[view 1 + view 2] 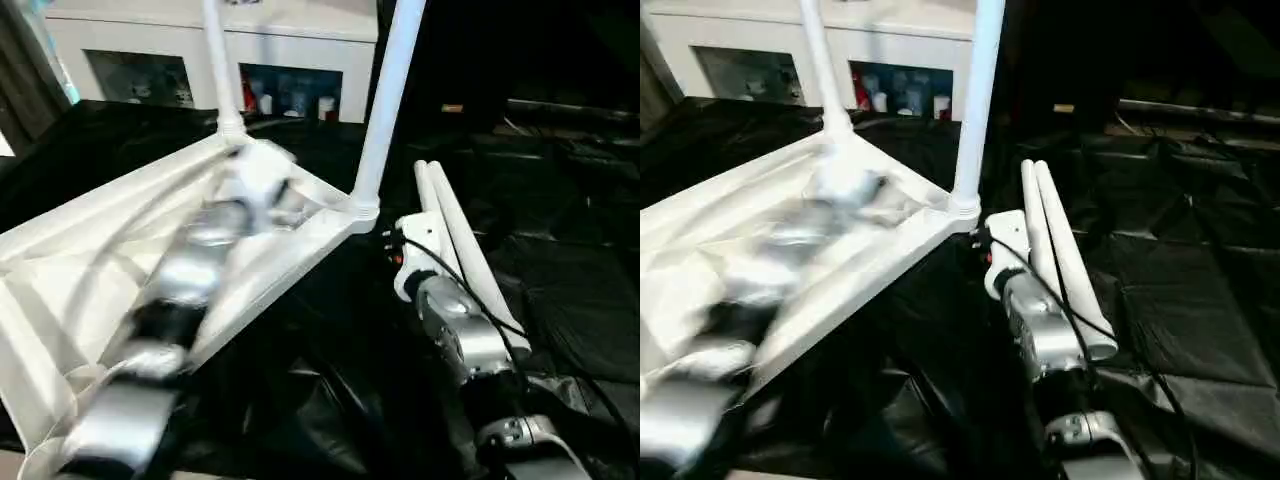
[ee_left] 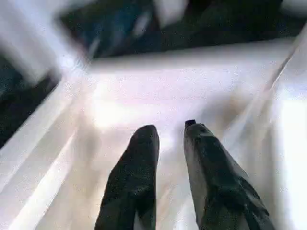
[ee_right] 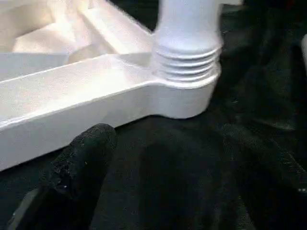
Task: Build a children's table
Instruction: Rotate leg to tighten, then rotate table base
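While two legs [image 1: 385,110] stand in the tabletop [image 1: 90,250], both grippers' jaws stand released, empty.

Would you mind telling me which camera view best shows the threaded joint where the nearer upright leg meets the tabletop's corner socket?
The right wrist view: the leg, its threads and the corner socket appear close up. Both eye views show that joint small at the tabletop corner. The left wrist view shows blurred tabletop ribbing.

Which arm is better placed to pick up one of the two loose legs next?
Right. The right gripper stands open beside the two loose legs on the black sheeting. The left gripper is over the upturned tabletop, farther from them.
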Controlling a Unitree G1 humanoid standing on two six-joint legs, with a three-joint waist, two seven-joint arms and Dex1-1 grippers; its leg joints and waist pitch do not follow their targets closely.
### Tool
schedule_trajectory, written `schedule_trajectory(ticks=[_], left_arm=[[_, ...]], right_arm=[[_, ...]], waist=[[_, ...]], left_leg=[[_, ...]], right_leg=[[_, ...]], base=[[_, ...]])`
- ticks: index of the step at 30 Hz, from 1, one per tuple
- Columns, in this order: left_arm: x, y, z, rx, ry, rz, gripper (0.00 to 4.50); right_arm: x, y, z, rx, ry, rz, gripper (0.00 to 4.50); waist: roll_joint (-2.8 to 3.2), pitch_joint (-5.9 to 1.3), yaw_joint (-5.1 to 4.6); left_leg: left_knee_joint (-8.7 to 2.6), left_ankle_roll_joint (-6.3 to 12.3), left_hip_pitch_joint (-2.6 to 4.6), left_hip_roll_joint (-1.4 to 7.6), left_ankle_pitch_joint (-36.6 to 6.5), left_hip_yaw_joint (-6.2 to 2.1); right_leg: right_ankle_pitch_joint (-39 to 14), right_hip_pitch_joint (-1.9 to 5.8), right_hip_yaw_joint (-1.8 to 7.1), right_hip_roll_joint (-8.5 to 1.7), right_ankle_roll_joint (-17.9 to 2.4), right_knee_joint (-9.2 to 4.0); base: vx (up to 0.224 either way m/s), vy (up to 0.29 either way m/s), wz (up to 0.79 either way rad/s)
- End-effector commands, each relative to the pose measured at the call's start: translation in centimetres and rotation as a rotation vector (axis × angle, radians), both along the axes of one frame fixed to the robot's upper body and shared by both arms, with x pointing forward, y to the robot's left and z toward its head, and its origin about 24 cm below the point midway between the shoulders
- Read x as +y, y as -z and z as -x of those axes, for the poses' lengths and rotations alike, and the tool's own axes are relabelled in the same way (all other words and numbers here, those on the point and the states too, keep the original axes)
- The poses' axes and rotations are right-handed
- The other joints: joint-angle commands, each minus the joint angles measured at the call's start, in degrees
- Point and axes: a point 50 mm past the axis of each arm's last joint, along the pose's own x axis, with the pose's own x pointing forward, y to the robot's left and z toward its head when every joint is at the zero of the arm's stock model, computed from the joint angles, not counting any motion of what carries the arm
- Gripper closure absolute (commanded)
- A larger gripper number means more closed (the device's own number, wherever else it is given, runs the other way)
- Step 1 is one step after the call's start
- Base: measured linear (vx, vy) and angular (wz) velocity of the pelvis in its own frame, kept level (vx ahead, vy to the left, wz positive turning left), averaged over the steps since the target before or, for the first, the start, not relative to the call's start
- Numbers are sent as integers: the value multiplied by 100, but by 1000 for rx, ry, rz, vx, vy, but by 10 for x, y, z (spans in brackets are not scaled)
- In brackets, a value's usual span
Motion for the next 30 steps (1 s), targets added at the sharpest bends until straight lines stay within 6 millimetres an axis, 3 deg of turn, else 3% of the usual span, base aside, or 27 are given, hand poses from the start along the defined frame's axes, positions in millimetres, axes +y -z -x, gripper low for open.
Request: schedule_trajectory(ticks=[1,2,3,4,5,6,7,8,12,16,19,23,25,28,30], left_arm=[[14,-13,9,5,-30,-53,307],[31,-14,21,37,-57,-111,307],[56,-16,43,103,-88,-216,303],[60,-17,49,120,-93,-238,280],[68,-18,57,150,-113,-266,280],[78,-19,66,177,-144,-299,268],[86,-21,74,199,-181,-324,257],[92,-23,80,212,-209,-340,257],[112,-28,95,248,-323,-404,222],[117,-18,101,317,-325,-419,195],[113,5,94,375,-259,-400,195],[108,17,86,454,-149,-389,195],[104,20,84,479,-99,-377,228],[99,21,82,503,-43,-345,233],[90,22,80,536,60,-343,267]], right_arm=[[3,1,1,11,-12,11,59],[6,2,2,18,-19,11,59],[10,2,2,30,-30,13,59],[11,2,2,32,-31,14,59],[12,3,2,35,-36,14,59],[14,2,1,36,-41,15,59],[16,2,1,38,-48,14,59],[17,1,1,39,-53,14,59],[22,1,-1,43,-74,22,59],[27,1,-2,44,-98,33,59],[33,0,-3,41,-132,57,59],[38,-1,-8,39,-154,71,59],[39,-2,-9,38,-158,70,59],[42,-4,-11,41,-185,49,77],[45,-5,-12,51,-216,39,95]], waist=[[79,-368,12],[33,-363,21],[71,-369,37],[76,-315,-33],[25,-329,-9],[37,-313,18],[40,-298,24],[10,-301,30],[-6,-287,40],[-19,-301,47],[-7,-312,61],[57,-339,56],[30,-333,51],[48,-331,36],[68,-331,37]], left_leg=[[-320,140,24,1,-548,69],[-328,100,30,6,-600,69],[-347,71,20,36,-632,33],[-393,41,-39,9,-765,32],[-351,-3,91,6,-858,84],[-372,-18,32,1,-816,57],[-377,-18,52,-4,-852,68],[-375,-37,46,-6,-808,63],[-390,-132,40,-18,-910,50],[-378,-173,22,-44,-861,41],[-361,-146,21,-74,-787,46],[-355,-205,35,-71,-759,27],[-360,-225,30,-66,-904,25],[-357,-238,23,-59,-985,21],[-357,-216,29,-59,-1011,14]], right_leg=[[-46,365,222,-246,-1270,-285],[-84,362,222,-246,-1252,-284],[-132,375,216,-289,-1243,-250],[-426,375,204,-243,-1132,-288],[-448,299,226,-229,-1133,-317],[-443,336,228,-233,-1126,-284],[-498,302,232,-226,-1110,-308],[-424,311,230,-219,-1093,-293],[-491,305,232,-217,-1019,-295],[-366,320,240,-218,-989,-278],[-230,314,242,-205,-1038,-276],[10,333,231,-213,-1140,-248],[-159,348,239,-231,-1150,-251],[-249,353,246,-240,-1177,-250],[-294,348,246,-242,-1196,-253]], base=[[0,0,0],[0,0,0],[0,0,0],[0,0,0],[0,0,0],[0,0,0],[0,0,0],[0,0,0],[0,0,0],[0,0,0],[0,0,0],[0,0,0],[0,0,0],[0,0,0],[0,0,0]])
